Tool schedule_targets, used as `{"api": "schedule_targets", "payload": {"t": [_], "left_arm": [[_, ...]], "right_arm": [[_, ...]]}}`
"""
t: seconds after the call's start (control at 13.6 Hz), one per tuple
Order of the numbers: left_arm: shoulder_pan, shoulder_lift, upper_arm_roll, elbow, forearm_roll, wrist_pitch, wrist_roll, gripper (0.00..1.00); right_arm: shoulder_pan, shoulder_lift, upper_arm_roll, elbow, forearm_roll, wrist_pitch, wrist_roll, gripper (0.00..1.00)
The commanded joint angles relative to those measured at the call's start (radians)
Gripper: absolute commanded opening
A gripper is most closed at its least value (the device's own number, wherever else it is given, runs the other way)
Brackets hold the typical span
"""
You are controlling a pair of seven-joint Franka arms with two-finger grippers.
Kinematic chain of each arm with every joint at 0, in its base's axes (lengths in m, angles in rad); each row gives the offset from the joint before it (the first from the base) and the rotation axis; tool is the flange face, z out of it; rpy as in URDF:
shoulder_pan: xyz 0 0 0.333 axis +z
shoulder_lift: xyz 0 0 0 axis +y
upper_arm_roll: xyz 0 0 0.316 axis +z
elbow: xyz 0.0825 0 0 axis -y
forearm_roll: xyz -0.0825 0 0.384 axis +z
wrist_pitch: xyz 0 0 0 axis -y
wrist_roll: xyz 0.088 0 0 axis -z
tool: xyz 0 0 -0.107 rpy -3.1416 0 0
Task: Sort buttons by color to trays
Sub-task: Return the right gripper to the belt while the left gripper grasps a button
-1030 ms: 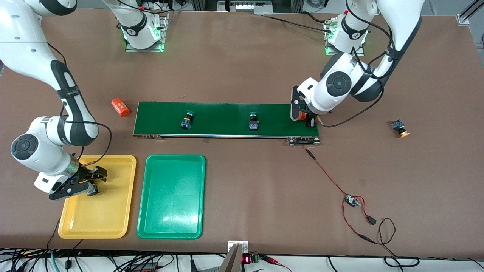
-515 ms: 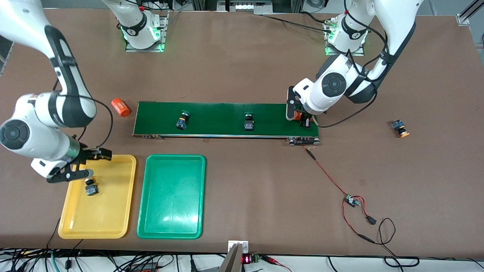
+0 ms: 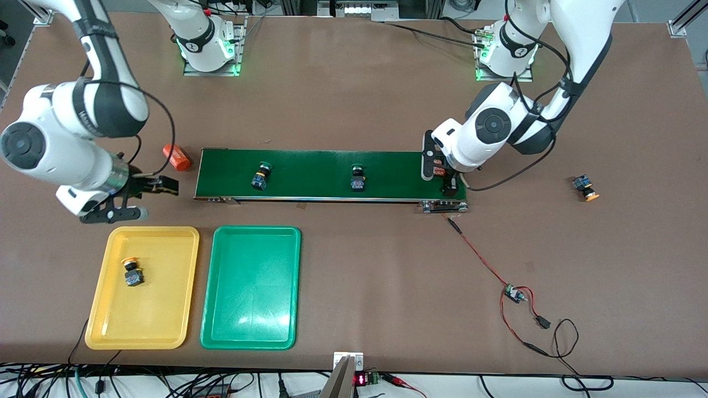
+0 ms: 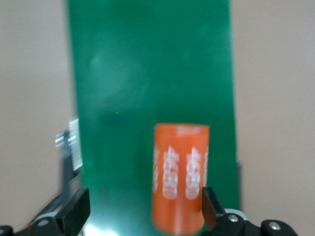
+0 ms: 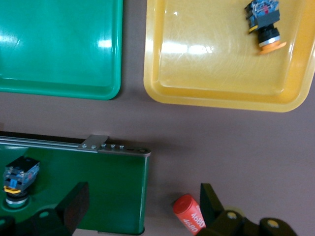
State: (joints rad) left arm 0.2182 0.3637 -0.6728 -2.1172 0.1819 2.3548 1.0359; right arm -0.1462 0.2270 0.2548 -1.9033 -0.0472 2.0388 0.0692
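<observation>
One yellow-orange button [image 3: 131, 273] lies in the yellow tray [image 3: 155, 315], and shows in the right wrist view [image 5: 265, 25]. The green tray [image 3: 251, 287] beside it holds nothing. Two green buttons [image 3: 260, 176] [image 3: 358, 178] ride on the belt. The other yellow-orange button [image 3: 585, 188] lies on the table at the left arm's end. My right gripper [image 3: 157, 200] is open and empty, up over the table between the yellow tray and the belt's end [image 5: 142, 209]. My left gripper [image 3: 440, 176] is open over the belt's other end [image 4: 142, 214].
The dark-green conveyor belt [image 3: 310, 166] crosses the middle. An orange cylinder with white print [image 4: 179, 179] lies on it between my left fingers. A second one [image 3: 177, 157] lies on the table by the belt's end near my right gripper. Red wires with a small board [image 3: 514, 293] trail nearer the camera.
My right gripper let go of the yellow-orange button in the yellow tray, then rose and moved toward the belt's end. The two green buttons drifted along the belt toward the right arm's end.
</observation>
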Motion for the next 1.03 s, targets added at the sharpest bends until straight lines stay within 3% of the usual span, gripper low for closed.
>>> {"api": "schedule_targets", "payload": {"t": [0.0, 0.15, 0.29, 0.59, 0.96], "left_arm": [[0.087, -0.06, 0.062, 0.031, 0.021, -0.028, 0.105, 1.0], [0.131, -0.036, 0.169, 0.078, 0.007, -0.022, 0.115, 1.0], [0.168, -0.028, 0.212, 0.094, 0.008, -0.025, 0.116, 1.0], [0.246, -0.008, 0.231, 0.094, 0.007, -0.026, 0.11, 1.0], [0.308, 0.041, 0.298, 0.121, 0.001, -0.019, 0.029, 1.0]], "right_arm": [[0.028, -0.126, -0.005, -0.193, 0.032, 0.134, 0.073, 1.0], [0.062, -0.156, 0.004, -0.27, 0.043, 0.199, 0.162, 1.0], [0.083, -0.158, 0.018, -0.293, 0.043, 0.216, 0.233, 1.0], [0.091, -0.153, 0.084, -0.324, 0.041, 0.274, 0.361, 1.0], [0.109, -0.112, 0.095, -0.365, 0.04, 0.371, 0.449, 1.0]]}}
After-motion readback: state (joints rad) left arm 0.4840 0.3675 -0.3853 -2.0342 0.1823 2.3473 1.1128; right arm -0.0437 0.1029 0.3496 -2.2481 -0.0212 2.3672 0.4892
